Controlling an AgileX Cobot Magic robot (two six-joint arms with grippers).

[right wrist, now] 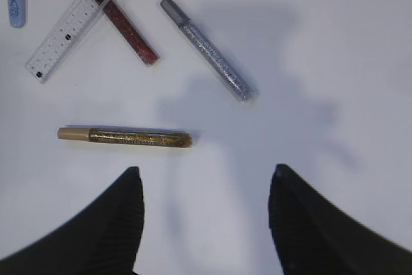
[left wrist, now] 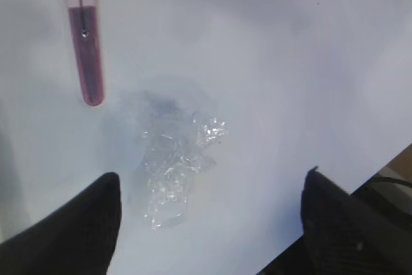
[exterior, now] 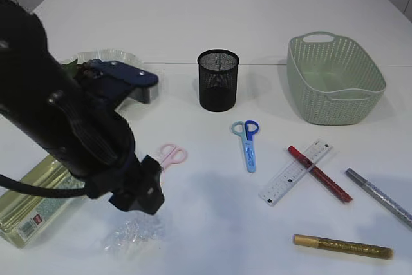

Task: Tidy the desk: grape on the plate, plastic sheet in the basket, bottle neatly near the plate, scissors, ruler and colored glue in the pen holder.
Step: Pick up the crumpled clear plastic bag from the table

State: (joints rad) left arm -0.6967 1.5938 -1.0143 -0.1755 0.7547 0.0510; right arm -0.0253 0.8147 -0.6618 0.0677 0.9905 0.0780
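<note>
The crumpled plastic sheet (left wrist: 172, 159) lies on the white table (exterior: 193, 30) near its front edge, just below the pink scissors (left wrist: 84, 37), whose blades point toward it. It is clear, wrinkled and glinting, its longer axis running roughly up-down in the left wrist view. The left gripper (left wrist: 209, 223) hangs above it with fingers spread wide on either side, touching nothing. The right gripper (right wrist: 206, 223) is also open and empty, over bare table near the gold glue pen (right wrist: 125, 136), which lies crosswise.

The green basket (exterior: 309, 49) at the right rear looks empty; the black mesh pen holder (exterior: 218, 80) stands upright at centre, its contents hard to judge. A red glue pen (exterior: 320, 174) crosses the clear ruler (exterior: 286, 178); blue scissors (exterior: 248, 143) point toward the front edge.
</note>
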